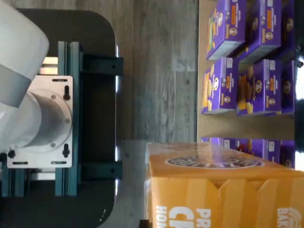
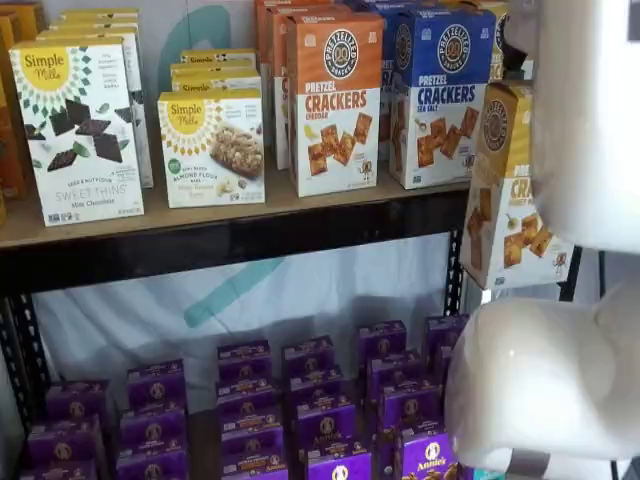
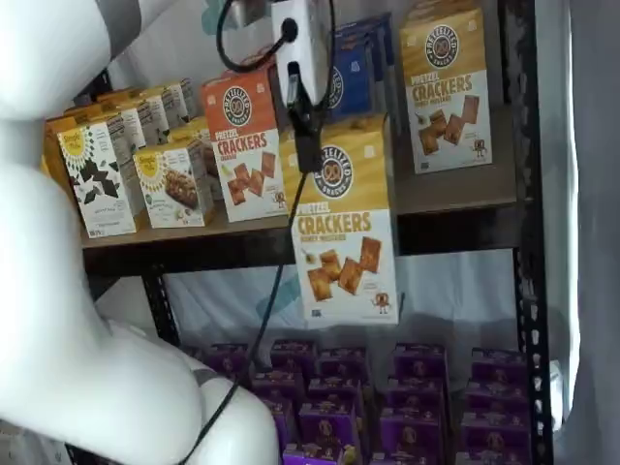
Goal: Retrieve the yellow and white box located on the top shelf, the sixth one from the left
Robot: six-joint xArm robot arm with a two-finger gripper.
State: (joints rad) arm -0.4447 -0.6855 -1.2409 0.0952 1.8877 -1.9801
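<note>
The yellow and white box (image 3: pixel 344 223) hangs in the air in front of the top shelf (image 3: pixel 455 199), clear of its black front rail and tilted a little. My gripper (image 3: pixel 308 145) comes down from above with its black fingers closed on the box's upper left edge. In a shelf view the box (image 2: pixel 508 195) shows at the right end of the top shelf (image 2: pixel 200 215), partly behind my white arm. In the wrist view its mustard-yellow top (image 1: pixel 223 185) fills the near corner.
An orange-topped crackers box (image 3: pixel 247 140), a blue-topped one (image 2: pixel 440 95) and another yellow one (image 3: pixel 448 87) stand on the top shelf, with Simple Mills boxes (image 2: pixel 85 125) at the left. Purple boxes (image 2: pixel 310 400) fill the lower shelf. A black upright (image 3: pixel 528 232) stands right.
</note>
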